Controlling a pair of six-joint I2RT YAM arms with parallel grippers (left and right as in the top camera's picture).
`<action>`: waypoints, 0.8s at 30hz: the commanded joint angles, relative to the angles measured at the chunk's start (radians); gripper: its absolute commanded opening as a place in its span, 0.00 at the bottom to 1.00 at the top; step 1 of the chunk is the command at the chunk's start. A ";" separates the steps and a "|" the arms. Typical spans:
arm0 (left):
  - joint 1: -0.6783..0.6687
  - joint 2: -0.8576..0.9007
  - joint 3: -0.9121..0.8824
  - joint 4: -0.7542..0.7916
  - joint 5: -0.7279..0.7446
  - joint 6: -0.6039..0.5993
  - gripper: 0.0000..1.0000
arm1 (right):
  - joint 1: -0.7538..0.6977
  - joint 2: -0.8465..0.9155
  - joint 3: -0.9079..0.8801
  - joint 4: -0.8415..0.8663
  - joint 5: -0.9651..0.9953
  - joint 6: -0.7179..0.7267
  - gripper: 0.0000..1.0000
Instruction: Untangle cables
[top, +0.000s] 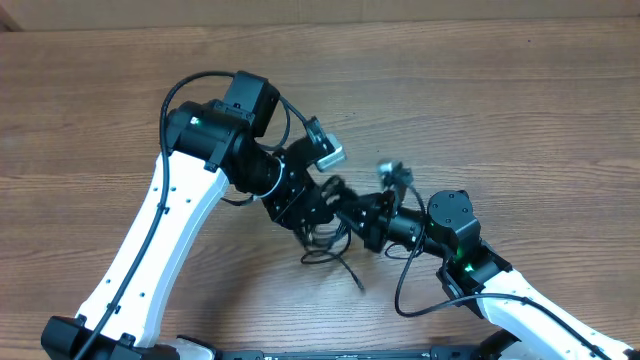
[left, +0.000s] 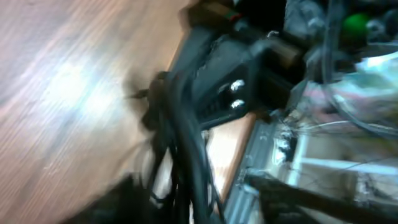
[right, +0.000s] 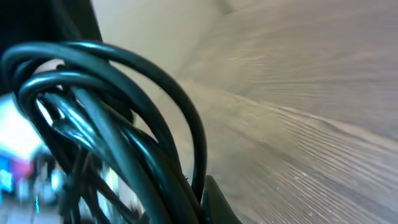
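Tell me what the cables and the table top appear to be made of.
Cables: probably rubber- or plastic-sheathed cord, smooth black, with soft highlights along the curved strands. Table top: wood or wood-look laminate, slightly shiny brown, with long grain lines; which one is unclear.

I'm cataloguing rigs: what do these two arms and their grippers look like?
Left arm and right arm: white long links, black joints, a green light each, a thin black wire looping alongside. Left gripper and right gripper are black.
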 joint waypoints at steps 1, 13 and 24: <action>0.000 -0.027 0.020 0.074 -0.172 -0.286 0.82 | -0.006 -0.007 -0.002 -0.001 0.199 0.303 0.04; -0.009 -0.027 0.002 0.256 -0.251 -0.769 0.95 | -0.006 -0.007 -0.002 -0.114 0.395 0.822 0.04; -0.009 -0.027 -0.207 0.447 -0.093 -0.776 0.83 | -0.006 -0.007 -0.002 -0.111 0.370 0.897 0.04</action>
